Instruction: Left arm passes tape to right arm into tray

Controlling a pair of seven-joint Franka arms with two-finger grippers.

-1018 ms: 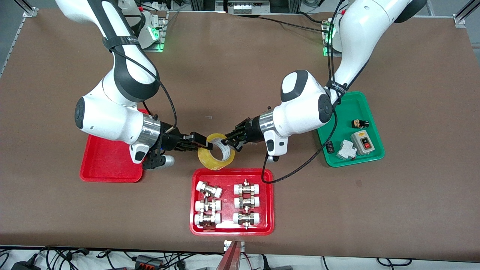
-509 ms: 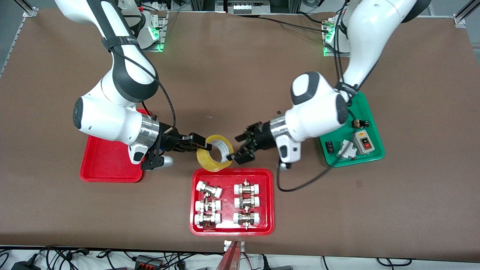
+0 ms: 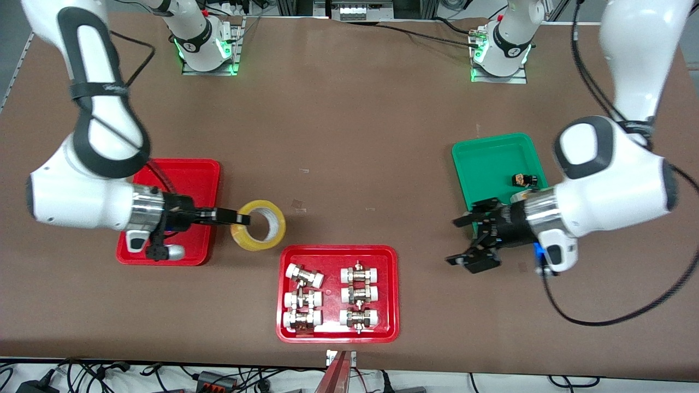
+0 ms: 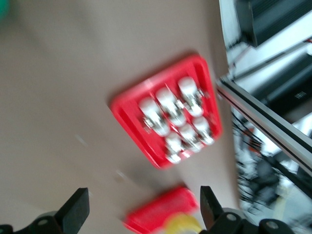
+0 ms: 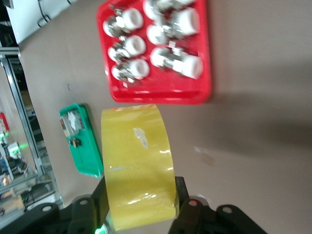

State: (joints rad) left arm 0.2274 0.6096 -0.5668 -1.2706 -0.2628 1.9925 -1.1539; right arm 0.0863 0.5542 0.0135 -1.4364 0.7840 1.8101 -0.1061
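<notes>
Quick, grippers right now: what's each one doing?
Left gripper: open, empty, over bare table beside the green tray.
Right gripper: shut on the tape, in the air beside the plain red tray.

We see the tape (image 3: 258, 232) in the right tool (image 3: 236, 219), over the surface (image 3: 349, 136) beside the tray (image 3: 188, 174) at the right arm's end. The tray of fittings (image 3: 337, 293) lies nearer the front camera. The left tool (image 3: 474, 240) hangs over the other tray's (image 3: 491, 158) near corner.
</notes>
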